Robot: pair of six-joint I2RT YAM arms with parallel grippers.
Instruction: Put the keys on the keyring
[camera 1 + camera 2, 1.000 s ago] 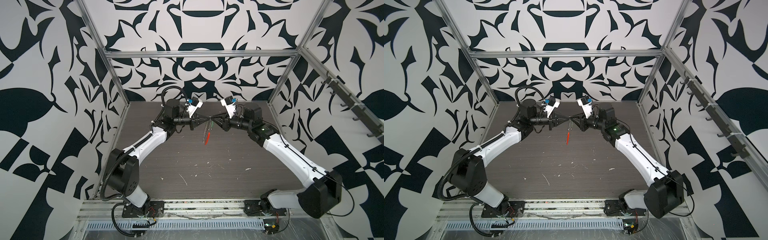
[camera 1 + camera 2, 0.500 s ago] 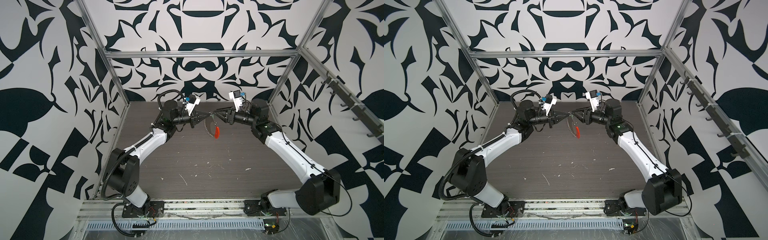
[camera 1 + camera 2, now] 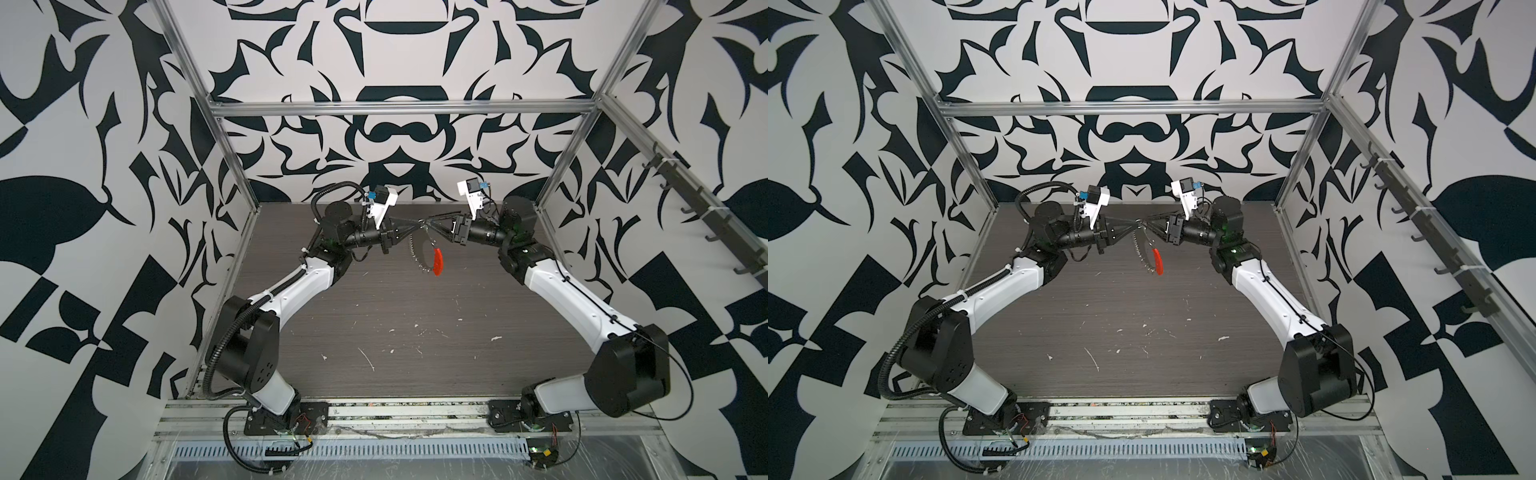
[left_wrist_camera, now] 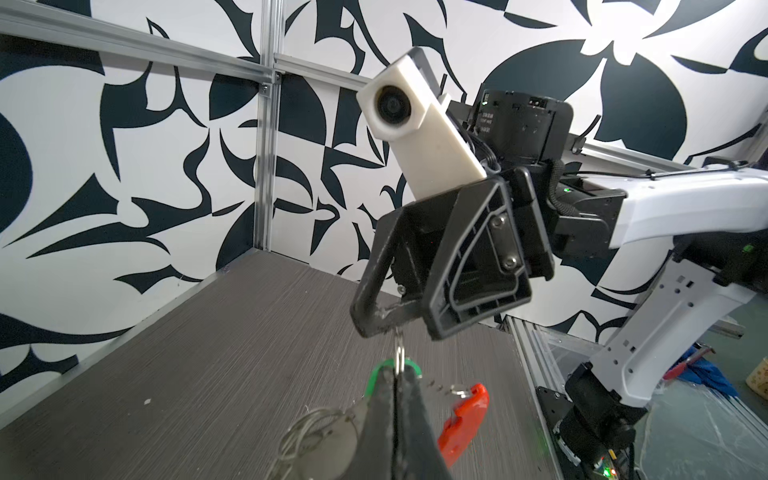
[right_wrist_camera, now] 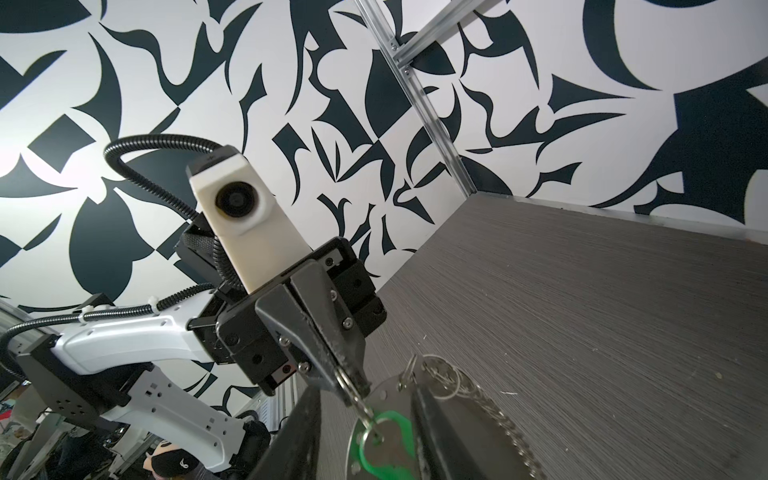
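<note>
Swung rightward since a second ago, the keyring (image 3: pixel 437 262) dangles at upper centre beneath me. There my left claw (image 3: pixel 417 226) clamps the small ring (image 5: pixel 365 409) at the green tag (image 5: pixel 388 444); my right claw (image 3: pixel 432 227) stands half-spread (grip unclear). Threading looks unfinished.

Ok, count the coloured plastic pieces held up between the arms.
2. The green tag is where both sets of jaws meet; the red segment hangs low on the keyring. Others may be hidden behind the jaws.
</note>
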